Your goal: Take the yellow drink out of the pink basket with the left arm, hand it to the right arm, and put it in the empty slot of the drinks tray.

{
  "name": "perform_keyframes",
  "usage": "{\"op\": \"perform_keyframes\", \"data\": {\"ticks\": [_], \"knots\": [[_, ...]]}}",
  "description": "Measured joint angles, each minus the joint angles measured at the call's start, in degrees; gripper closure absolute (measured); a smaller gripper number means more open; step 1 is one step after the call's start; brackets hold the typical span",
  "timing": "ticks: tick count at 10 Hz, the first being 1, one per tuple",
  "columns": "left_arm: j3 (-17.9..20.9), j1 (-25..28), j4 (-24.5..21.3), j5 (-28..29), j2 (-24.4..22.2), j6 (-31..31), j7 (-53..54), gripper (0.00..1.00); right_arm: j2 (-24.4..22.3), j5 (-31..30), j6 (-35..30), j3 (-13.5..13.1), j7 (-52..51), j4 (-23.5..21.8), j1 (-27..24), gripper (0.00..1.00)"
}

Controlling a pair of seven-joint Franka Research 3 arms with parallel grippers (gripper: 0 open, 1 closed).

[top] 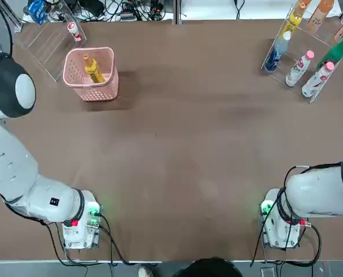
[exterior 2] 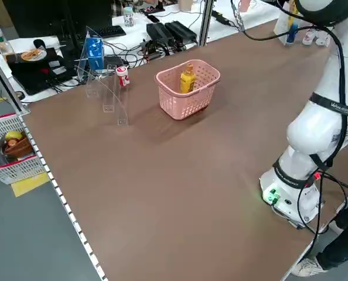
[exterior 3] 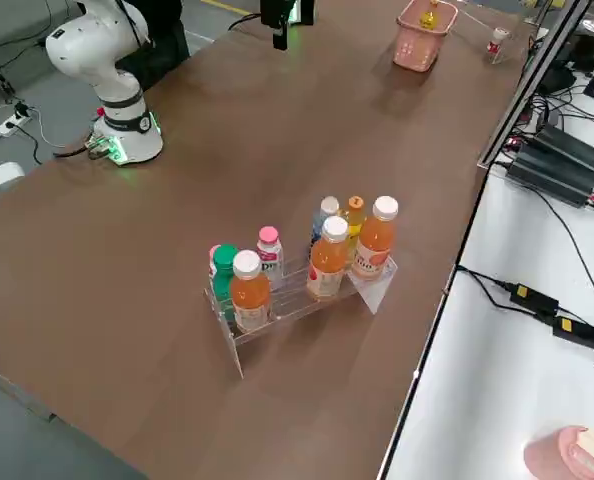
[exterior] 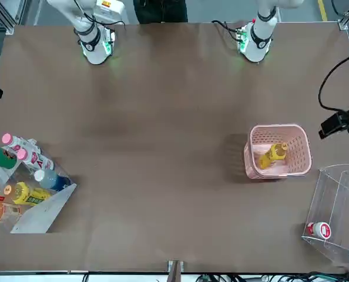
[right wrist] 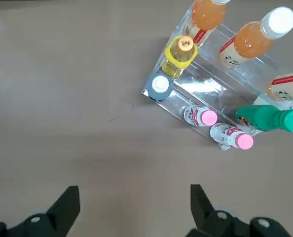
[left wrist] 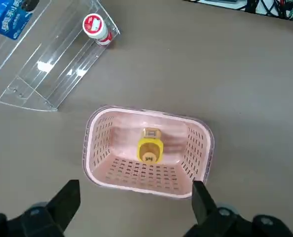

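Yellow drink (top: 92,69) leans inside the pink basket (top: 104,86), far left on the brown desk (top: 183,144) beside a clear rack (top: 44,43) holding one small red-capped bottle (top: 74,30). Left gripper (left wrist: 136,207) hangs above the basket, fingers (left wrist: 67,200) spread wide, touching nothing. At far right, the drinks tray (top: 298,43) carries its bottles. Right gripper (right wrist: 134,210) hovers near the tray over bare desk, fingers (right wrist: 70,202) spread too, holding nothing.
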Motion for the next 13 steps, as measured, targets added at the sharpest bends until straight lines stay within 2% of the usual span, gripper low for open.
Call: {"op": "perform_keyframes", "data": {"ticks": [3, 8, 13], "knots": [[-0.3, 0.0, -2.1, -0.8, 0.7, 1.9, -0.8, 0.0, 0.0, 0.0, 0.0, 0.0, 0.0, 0.0, 0.0, 0.01], [-0.4, 0.0, -8.9, -1.6, 0.8, 7.5, -1.5, 0.0, 0.0, 0.0, 0.0, 0.0, 0.0, 0.0, 0.0, 0.01], [-2.4, 0.0, -19.0, -1.6, -0.3, 17.6, -2.5, 0.0, 0.0, 0.0, 0.0, 0.0, 0.0, 0.0, 0.0, 0.01]]}}
